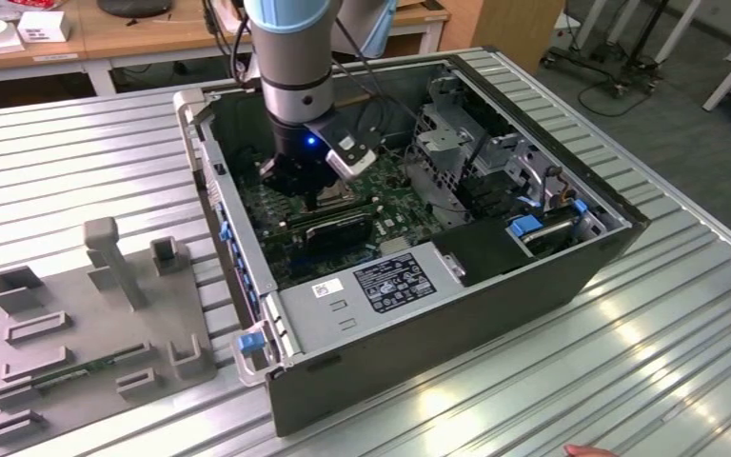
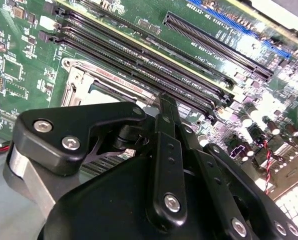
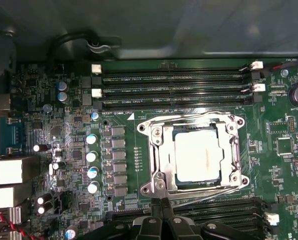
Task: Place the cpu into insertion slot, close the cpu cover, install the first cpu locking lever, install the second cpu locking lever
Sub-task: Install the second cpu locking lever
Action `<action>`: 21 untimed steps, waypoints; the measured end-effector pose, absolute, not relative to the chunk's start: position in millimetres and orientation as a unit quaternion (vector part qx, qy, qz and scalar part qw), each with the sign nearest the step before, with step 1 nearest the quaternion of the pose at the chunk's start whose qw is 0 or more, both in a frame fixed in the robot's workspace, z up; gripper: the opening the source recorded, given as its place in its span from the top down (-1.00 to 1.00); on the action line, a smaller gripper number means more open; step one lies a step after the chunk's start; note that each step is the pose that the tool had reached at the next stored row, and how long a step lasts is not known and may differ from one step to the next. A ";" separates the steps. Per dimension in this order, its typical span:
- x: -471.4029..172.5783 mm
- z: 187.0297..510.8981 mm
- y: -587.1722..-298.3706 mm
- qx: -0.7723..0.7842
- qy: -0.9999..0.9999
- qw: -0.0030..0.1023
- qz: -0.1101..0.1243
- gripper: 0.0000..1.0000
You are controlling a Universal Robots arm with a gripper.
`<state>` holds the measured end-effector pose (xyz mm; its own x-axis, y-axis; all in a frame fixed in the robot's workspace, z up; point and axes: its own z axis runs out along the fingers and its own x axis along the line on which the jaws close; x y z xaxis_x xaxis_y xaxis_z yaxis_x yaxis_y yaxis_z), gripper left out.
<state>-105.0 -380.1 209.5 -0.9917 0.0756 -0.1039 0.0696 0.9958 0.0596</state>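
Beyond the work area, wooden desks (image 1: 125, 38) and a grey floor with rolling stands were seen at the edges of the exterior view. A table (image 1: 670, 362) of ribbed, brushed-metal slats was laid under everything, its ridges catching bright glare. On it, an open dark computer case (image 1: 467, 305) of sheet steel was set on its side, with a grey moulded fixture plate (image 1: 87, 333) of upright blocks close beside it at the exterior view's left. Inside the case a glossy green circuit board (image 3: 139, 165) was exposed, crowded with long black card slots (image 3: 173, 77) and small cylindrical capacitors with pale tops.

A grey-and-blue arm (image 1: 292, 57) was lowered into the case from above. Its gripper (image 2: 166, 107), built of matte black linkages with bright screw heads, was held low over the board at the edge of the insertion slot (image 3: 194, 155). The narrow black fingers (image 3: 163, 207) were seen drawn together to a single thin tip, nothing being visibly held between them.

The slot was bounded by a shiny silvery rim with rounded corner screws. The cpu cover (image 3: 161, 155), a thin polished frame, was laid flat around the square window. The cpu (image 3: 197, 154), a flat pale metal square with a dull sheen, was seated within that window.
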 end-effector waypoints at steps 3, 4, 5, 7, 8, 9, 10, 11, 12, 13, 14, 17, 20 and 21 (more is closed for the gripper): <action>-105.5 207.2 -380.2 0.036 0.997 0.053 0.030 0.80; -105.8 206.2 -380.2 0.036 0.997 0.053 0.031 0.80; -106.1 205.3 -380.2 0.037 0.997 0.053 0.031 0.80; -106.6 203.8 -380.2 0.037 0.997 0.053 0.033 0.80; -106.6 203.6 -380.2 0.037 0.997 0.053 0.034 0.80; -106.6 203.5 -380.2 0.037 0.997 0.053 0.034 0.80; -106.6 203.4 -380.1 0.037 0.997 0.053 0.034 0.80; -106.6 203.2 -380.2 0.037 0.997 0.053 0.035 0.80; -106.7 203.0 -380.2 0.037 0.997 0.053 0.038 0.80; -106.9 202.9 -380.2 0.037 0.997 0.054 0.041 0.80; -107.0 202.9 -380.2 0.037 0.997 0.054 0.044 0.80; -107.4 202.4 -380.2 0.037 0.997 0.054 0.050 0.80; -108.5 201.2 -380.2 0.038 0.996 0.054 0.052 0.80; -109.0 200.8 -380.2 0.038 0.996 0.054 0.052 0.80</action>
<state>-109.0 -380.2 200.8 -0.9913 0.0805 -0.1044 0.0692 0.9918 0.1073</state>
